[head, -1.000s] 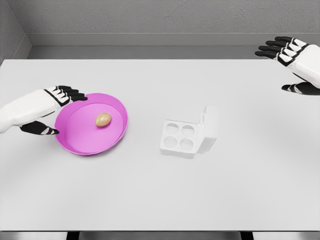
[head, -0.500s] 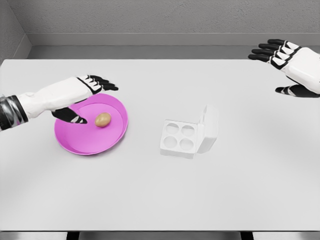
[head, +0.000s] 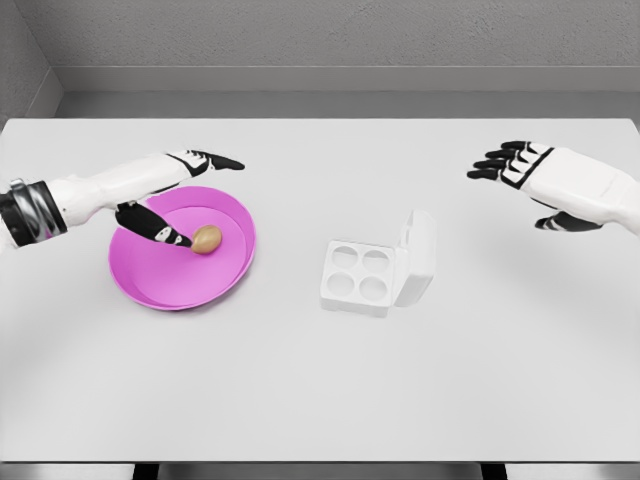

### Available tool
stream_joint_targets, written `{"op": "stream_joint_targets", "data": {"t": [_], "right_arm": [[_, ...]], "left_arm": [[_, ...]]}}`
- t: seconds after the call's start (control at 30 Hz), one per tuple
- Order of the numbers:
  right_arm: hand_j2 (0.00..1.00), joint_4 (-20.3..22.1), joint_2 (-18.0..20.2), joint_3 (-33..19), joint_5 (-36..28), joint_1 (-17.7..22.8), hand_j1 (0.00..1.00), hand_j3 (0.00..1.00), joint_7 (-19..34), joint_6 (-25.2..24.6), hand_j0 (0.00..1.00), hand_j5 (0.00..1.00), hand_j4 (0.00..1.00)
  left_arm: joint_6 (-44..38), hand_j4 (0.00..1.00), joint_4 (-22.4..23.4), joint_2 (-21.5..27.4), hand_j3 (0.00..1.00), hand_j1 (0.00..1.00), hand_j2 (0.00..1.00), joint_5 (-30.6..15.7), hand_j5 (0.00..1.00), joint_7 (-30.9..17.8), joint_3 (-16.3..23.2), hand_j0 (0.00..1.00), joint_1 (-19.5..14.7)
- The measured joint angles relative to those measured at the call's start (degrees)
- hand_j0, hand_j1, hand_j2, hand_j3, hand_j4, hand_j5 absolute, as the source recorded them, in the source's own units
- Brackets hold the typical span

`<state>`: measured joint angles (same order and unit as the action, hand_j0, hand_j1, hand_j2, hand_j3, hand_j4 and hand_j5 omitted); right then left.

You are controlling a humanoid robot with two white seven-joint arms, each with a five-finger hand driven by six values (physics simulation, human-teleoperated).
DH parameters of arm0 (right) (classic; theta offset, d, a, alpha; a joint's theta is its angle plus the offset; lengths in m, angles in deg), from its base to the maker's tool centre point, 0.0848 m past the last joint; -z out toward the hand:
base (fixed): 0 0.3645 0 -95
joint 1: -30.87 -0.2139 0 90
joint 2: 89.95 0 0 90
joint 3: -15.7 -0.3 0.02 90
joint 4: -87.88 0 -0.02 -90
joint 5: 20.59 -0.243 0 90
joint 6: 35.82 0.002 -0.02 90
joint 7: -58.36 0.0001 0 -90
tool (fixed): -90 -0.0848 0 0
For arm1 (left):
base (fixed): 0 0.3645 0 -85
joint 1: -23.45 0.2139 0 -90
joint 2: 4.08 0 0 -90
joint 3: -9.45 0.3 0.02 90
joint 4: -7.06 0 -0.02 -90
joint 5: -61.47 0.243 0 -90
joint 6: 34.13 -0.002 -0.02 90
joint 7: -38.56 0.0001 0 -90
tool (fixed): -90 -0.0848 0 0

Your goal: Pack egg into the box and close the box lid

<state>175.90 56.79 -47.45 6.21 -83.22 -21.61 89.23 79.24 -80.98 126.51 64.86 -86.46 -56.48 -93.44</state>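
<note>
Pink and shallow, the bowl [head: 150, 285] is sitting on the left part of the white table [head: 300, 390], and the tan egg [head: 206, 239] is lying inside it, toward the right side. Over the bowl the left hand [head: 165, 185] is hovering with its fingers stretched out and apart, holding nothing; its thumb tip is reaching down to just beside the egg, and whether it is touching is not clear. Near the middle of the table the white box [head: 378, 268] is standing open, its four round cups showing and its lid [head: 418, 257] tilting up on the right. Well to the right, the right hand [head: 540, 180] is hanging above the table, fingers spread and empty.
</note>
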Motion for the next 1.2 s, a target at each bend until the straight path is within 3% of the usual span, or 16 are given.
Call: {"op": "stream_joint_targets", "data": {"t": [0.2, 0.47, 0.7, 0.87, 0.97, 1.2], "right_arm": [[1.00, -1.57, -0.61, 0.43, 2.36, 0.18, 1.00, 1.00, 0.44, 0.01, 1.00, 1.00, 1.00], [1.00, -1.54, 0.65, 1.15, 3.61, 1.93, 1.00, 1.00, 0.46, 0.01, 1.00, 1.00, 1.00], [1.00, -1.69, 1.93, 1.14, 3.78, 2.99, 1.00, 1.00, 0.47, 0.01, 1.00, 1.00, 1.00], [1.00, -1.58, 2.49, 1.14, 3.78, 3.25, 1.00, 1.00, 0.47, 0.01, 1.00, 1.00, 1.00], [1.00, -1.50, 2.78, 1.11, 3.80, 4.04, 1.00, 1.00, 0.47, 0.01, 1.00, 1.00, 1.00], [1.00, 0.31, 4.41, 0.96, 3.59, 4.48, 1.00, 1.00, 0.40, 0.00, 1.00, 1.00, 1.00]], "left_arm": [[-1.74, 0.95, 2.28, 0.20, 0.95, 0.95, 0.95, -3.36, 0.95, 0.00, 3.28, 0.95, -0.35], [-7.56, 0.90, 3.38, 0.79, 0.90, 0.90, 0.90, -7.14, 0.90, 0.00, 4.16, 0.90, -0.53], [-10.22, 0.90, 3.54, 0.49, 0.90, 0.90, 0.90, -7.44, 0.90, 0.01, 5.50, 0.90, -0.53], [-10.86, 0.89, 6.04, 0.13, 0.89, 0.89, 0.89, -7.28, 0.89, 0.01, 5.92, 0.89, -0.62], [-10.93, 0.85, 7.04, -0.01, 0.85, 0.85, 0.85, -7.07, 0.85, 0.01, 5.97, 0.85, -0.44], [-10.93, 0.85, 7.47, -1.46, 0.85, 0.85, 0.85, -4.30, 0.85, 0.01, 5.57, 0.85, 0.17]]}}
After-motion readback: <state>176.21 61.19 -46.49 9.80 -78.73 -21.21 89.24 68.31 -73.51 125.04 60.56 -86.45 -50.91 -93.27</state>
